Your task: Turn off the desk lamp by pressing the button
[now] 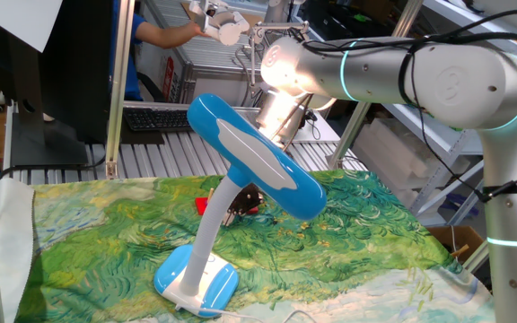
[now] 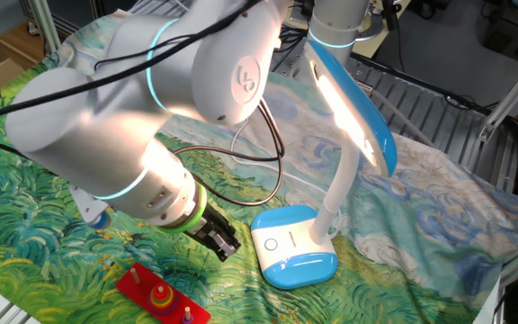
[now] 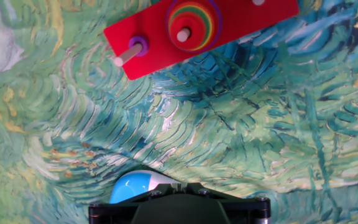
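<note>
Painted-cloth counter (image 2: 43,225) | pincer (image 2: 223,241) low, just left of desk lamp (image 2: 293,245) base, closed and empty | lamp lit, button (image 2: 272,242) unpressed | red peg toy (image 2: 162,297) near | risk: off-centre push slides base or misses button

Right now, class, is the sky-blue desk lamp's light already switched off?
No: in the other fixed view the underside of the sky-blue desk lamp head glows bright, so it is on.
</note>
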Robot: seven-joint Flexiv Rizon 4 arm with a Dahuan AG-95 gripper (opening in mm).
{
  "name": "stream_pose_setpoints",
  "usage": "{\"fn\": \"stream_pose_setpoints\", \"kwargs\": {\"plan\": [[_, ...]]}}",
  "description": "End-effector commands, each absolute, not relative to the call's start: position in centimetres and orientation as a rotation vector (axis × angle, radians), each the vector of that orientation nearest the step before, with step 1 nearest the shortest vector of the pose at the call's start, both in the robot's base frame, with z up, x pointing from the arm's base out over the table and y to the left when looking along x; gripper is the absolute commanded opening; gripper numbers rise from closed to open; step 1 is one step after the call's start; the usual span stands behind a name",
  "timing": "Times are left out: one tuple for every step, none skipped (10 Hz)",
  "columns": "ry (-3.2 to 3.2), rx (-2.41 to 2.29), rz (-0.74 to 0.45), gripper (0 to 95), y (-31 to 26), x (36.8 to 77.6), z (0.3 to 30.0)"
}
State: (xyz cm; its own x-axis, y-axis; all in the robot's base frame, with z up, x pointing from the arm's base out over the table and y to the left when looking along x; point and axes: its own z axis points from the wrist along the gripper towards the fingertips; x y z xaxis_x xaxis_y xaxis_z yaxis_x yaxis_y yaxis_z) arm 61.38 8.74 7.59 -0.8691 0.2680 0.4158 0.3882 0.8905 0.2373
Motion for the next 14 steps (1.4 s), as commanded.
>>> {"fn": "stream_pose_setpoints", "kwargs": {"plan": [[-2.812, 0.114, -0.425, 0.0, 8.9, 61.3, 7.7], [-2.816, 0.145, -0.431, 0.0, 9.2, 61.0, 7.9], [-2.817, 0.157, -0.434, 0.0, 9.5, 60.9, 8.1], [-2.817, 0.174, -0.432, 0.0, 9.7, 60.7, 8.1], [-2.817, 0.181, -0.433, 0.0, 9.9, 60.5, 8.2], [-2.817, 0.184, -0.435, 0.0, 10.0, 60.4, 8.2], [-2.817, 0.203, -0.44, 0.0, 10.1, 60.3, 8.2], [-2.818, 0.212, -0.441, 0.0, 10.1, 60.3, 8.1], [-2.817, 0.215, -0.441, 0.0, 10.1, 60.2, 8.1], [-2.818, 0.219, -0.443, 0.0, 10.2, 60.2, 8.1], [-2.825, 0.221, -0.444, 0.0, 10.2, 60.1, 8.0], [-2.833, 0.224, -0.446, 0.0, 10.2, 60.1, 8.0], [-2.843, 0.224, -0.446, 0.0, 10.3, 59.9, 7.9], [-2.845, 0.222, -0.447, 0.0, 10.3, 59.9, 7.9]]}}
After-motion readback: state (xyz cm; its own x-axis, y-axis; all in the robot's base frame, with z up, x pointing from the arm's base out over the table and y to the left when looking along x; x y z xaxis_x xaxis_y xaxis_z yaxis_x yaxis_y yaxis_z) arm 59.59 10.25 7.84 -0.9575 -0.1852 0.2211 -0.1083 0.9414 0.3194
